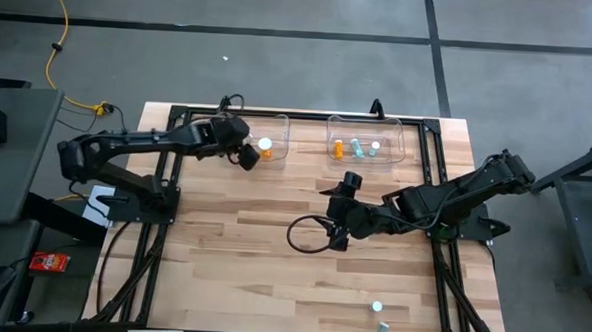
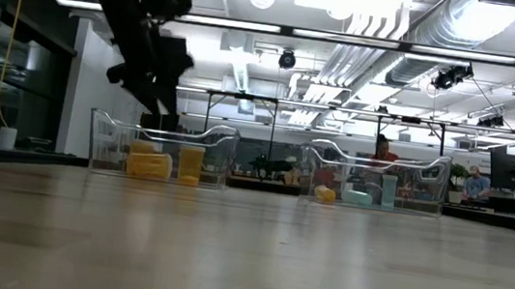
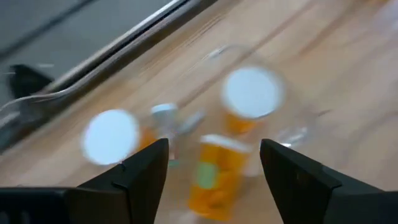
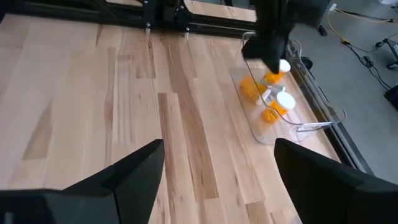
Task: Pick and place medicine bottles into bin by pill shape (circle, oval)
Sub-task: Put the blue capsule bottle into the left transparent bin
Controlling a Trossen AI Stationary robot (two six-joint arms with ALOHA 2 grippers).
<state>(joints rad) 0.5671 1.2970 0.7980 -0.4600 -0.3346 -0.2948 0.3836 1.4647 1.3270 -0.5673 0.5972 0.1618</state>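
- Left gripper (image 1: 248, 156) over left clear bin (image 1: 279, 124), fingers (image 3: 143, 177) spread, nothing gripped.
- Orange medicine bottles (image 1: 265, 147) with white caps inside that bin, one lying on its side (image 3: 214, 177) just beneath the parted fingers.
- Right gripper (image 1: 338, 210) wide apart, empty, over bare wooden table (image 1: 232, 253).
- Right bin (image 1: 390, 128): orange and teal bottles (image 1: 357, 147).
- Two more bottles (image 1: 378, 308) near table's front edge.

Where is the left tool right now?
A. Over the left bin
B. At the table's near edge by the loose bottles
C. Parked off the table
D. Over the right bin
A: in the high view the left tool hangs at the left bin, with orange bottles under its open fingers.
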